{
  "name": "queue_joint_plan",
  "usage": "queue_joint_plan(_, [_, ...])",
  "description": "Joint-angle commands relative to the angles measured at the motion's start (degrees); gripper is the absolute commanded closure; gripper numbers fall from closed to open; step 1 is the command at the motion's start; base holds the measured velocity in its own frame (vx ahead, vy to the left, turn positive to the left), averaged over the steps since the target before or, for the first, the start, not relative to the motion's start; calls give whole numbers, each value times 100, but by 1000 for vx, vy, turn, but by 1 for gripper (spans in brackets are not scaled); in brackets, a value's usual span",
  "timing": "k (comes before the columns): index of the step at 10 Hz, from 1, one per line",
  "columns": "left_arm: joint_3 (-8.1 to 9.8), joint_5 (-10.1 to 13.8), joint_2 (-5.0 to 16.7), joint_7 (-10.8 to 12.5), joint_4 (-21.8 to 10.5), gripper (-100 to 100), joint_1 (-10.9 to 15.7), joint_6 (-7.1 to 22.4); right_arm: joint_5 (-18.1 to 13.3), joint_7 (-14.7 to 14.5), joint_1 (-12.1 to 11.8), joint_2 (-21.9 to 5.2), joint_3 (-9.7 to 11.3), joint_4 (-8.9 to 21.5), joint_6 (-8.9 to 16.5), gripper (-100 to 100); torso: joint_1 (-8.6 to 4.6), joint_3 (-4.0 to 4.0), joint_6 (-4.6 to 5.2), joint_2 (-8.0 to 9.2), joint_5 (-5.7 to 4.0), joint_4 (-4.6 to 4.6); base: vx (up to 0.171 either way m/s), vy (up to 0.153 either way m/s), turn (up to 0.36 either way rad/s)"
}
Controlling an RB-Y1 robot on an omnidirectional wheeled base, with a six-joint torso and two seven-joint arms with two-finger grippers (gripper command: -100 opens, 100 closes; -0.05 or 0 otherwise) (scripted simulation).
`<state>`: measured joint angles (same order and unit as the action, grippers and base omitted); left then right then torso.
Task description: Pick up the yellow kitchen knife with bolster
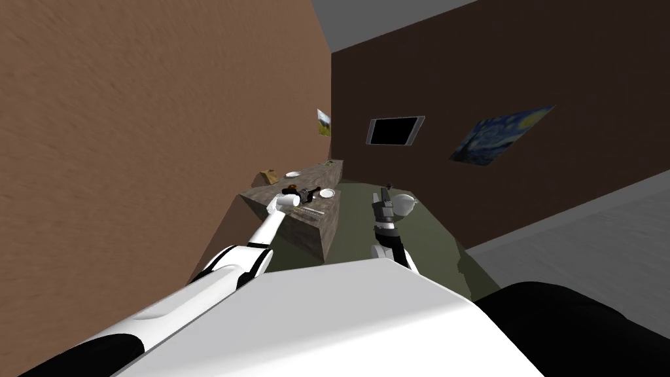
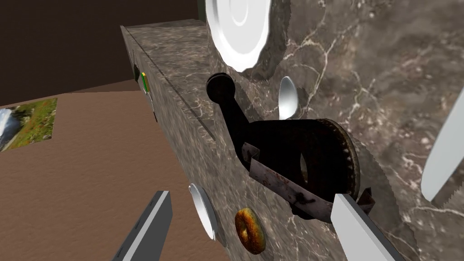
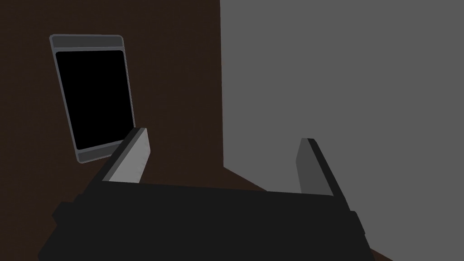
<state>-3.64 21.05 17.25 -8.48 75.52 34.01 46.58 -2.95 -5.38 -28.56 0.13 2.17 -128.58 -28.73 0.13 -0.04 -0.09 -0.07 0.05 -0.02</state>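
A thin pale yellowish knife (image 1: 309, 211) lies on the brown marbled counter (image 1: 327, 175), near its front edge and just right of my left hand. In the left wrist view a pale blade with a smooth edge (image 2: 446, 149) lies beside the outer finger; its handle is hidden. My left gripper (image 1: 290, 195) (image 2: 250, 195) is open over the counter with nothing between its fingers. It points at a dark rusty tool with a long handle (image 2: 294, 158). My right gripper (image 1: 381, 199) (image 3: 222, 136) is open and empty, raised right of the counter.
On the counter lie a white plate (image 2: 240, 27), a spoon (image 2: 287, 97), a second plate (image 2: 204, 217), a brown doughnut (image 2: 249, 230) and a yellow-green thing (image 2: 144, 80) at the far end. A brown wall (image 1: 131, 131) runs along the counter. A white round thing (image 1: 404, 204) is by my right hand.
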Motion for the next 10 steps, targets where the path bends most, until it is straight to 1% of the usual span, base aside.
queue_joint_plan(1, [4,81,42,9,-286,-100,286,286,0,0,0,0,0,0,0,0,0,0,0,0,0,0,-18,54,-115])
queue_joint_plan(2, [4,81,42,9,-324,-100,289,437,0,0,1,0,0,0,0,0,4,0,5,1,0,0,-22,61,-102])
queue_joint_plan(3, [9,147,76,25,-542,-100,553,624,0,0,0,0,0,0,0,0,6,1,1,2,1,0,-38,87,-146])
queue_joint_plan(4, [9,147,76,25,-624,-100,556,806,0,0,1,-1,0,0,0,0,15,4,4,7,2,1,-29,71,-81])
queue_joint_plan(5, [9,147,76,25,-624,-100,556,885,0,0,0,0,0,0,0,0,12,3,0,5,3,1,-10,24,19])
queue_joint_plan(6, [14,208,105,41,-907,-100,805,1085,0,0,0,0,0,0,0,0,-2,0,0,0,0,0,-10,40,-114])
queue_joint_plan(7, [14,208,105,41,-921,-100,805,1231,0,0,1,0,0,0,0,0,0,-1,4,-2,-1,0,-14,56,-85])
queue_joint_plan(8, [14,208,105,41,-921,-100,805,1287,0,0,0,0,0,0,0,0,4,-1,0,-1,1,-1,-12,28,-4])
queue_joint_plan(9, [17,265,129,57,-1187,-100,1034,1517,0,0,0,0,0,0,0,0,-3,-1,0,-2,0,-1,-18,46,-123])
queue_joint_plan(10, [17,265,129,57,-1214,-100,1034,1664,0,0,1,0,0,0,0,0,1,0,3,-1,-1,0,-20,50,-87])
